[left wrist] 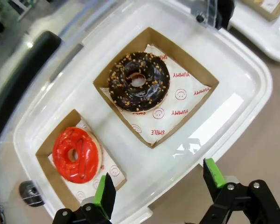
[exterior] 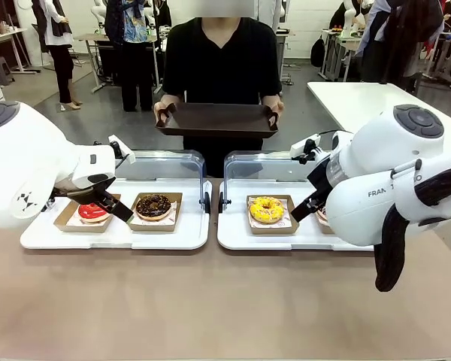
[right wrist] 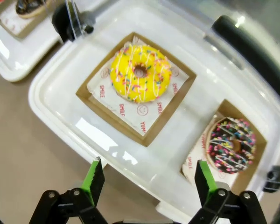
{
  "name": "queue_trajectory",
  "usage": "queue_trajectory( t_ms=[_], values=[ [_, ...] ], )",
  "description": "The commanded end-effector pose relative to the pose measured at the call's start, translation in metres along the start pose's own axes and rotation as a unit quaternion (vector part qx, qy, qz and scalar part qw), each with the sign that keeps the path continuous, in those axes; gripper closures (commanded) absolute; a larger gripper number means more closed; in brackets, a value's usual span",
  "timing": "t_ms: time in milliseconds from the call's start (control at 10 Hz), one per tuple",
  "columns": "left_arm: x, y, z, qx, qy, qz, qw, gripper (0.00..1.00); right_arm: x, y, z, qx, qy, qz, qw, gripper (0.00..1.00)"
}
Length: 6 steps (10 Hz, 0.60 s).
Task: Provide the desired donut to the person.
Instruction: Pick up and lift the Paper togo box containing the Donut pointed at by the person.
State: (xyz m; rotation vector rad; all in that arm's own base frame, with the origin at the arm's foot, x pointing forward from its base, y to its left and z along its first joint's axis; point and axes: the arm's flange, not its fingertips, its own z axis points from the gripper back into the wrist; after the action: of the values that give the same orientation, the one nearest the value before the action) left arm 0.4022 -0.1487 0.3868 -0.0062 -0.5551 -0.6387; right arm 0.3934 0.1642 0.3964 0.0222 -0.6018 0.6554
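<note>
My left gripper (left wrist: 158, 183) is wide open and holds nothing. It hangs above the near edge of the left white tray (left wrist: 130, 158), where the red donut (left wrist: 77, 154) and the chocolate donut (left wrist: 138, 80) each lie in a paper box. My right gripper (right wrist: 149, 173) is also open and empty, over the right white tray (right wrist: 56, 93) with the yellow donut (right wrist: 140, 73) and the dark sprinkled donut (right wrist: 232, 144). Across the table the person (exterior: 222, 56) holds a dark serving tray (exterior: 216, 119) with both hands.

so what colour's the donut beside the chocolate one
Red donut, clearest in the left wrist view.
</note>
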Motion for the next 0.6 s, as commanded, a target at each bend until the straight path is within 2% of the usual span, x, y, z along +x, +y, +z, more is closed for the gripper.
queue_trajectory(
  t_ms=[0, 300, 500],
  values=[
    [0.019, 0.009, 0.052, 0.031, 0.02, -0.026, 0.999, 0.0, 0.02, -0.015, 0.06, -0.003, -0.004, -0.004, 1.0, 0.0],
    [0.038, 0.028, 0.114, 0.056, 0.023, -0.035, 0.998, 0.0, 0.047, -0.021, 0.132, 0.016, 0.01, 0.016, 1.0, 0.0],
    [0.047, 0.038, 0.157, 0.066, 0.001, -0.03, 0.997, 0.0, 0.062, -0.017, 0.17, -0.001, 0.02, 0.039, 0.999, 0.0]
  ],
)
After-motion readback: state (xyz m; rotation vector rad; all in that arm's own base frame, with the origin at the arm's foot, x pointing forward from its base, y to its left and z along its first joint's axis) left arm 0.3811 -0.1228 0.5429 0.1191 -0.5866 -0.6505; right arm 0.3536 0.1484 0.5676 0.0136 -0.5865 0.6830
